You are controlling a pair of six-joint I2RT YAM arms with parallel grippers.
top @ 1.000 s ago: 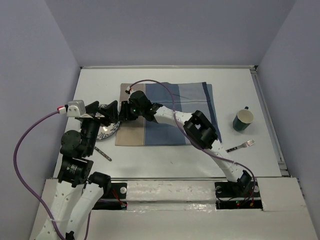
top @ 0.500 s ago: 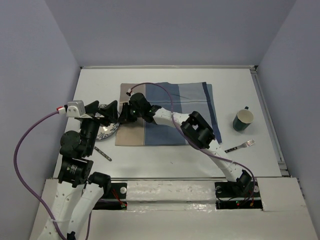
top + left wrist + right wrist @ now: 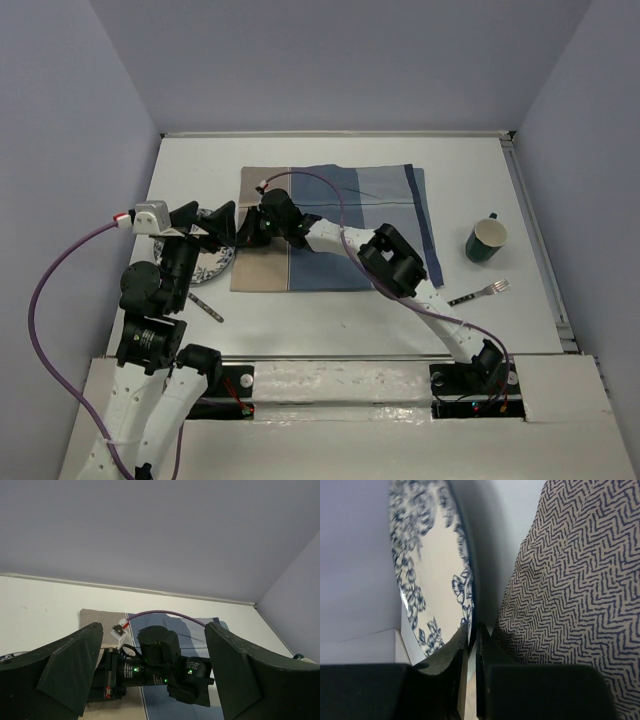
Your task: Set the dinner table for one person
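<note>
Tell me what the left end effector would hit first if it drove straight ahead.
Probably the back wall, as the right arm's wrist sits below the open fingers of the left end effector; depth is unclear.

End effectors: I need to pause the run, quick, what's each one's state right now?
Left end effector: open, empty.
Right end effector: closed on the plate rim.

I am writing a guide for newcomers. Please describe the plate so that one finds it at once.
On the white table, find the striped placemat. At its left edge is the plate, the only round dish, white with blue flowers.
</note>
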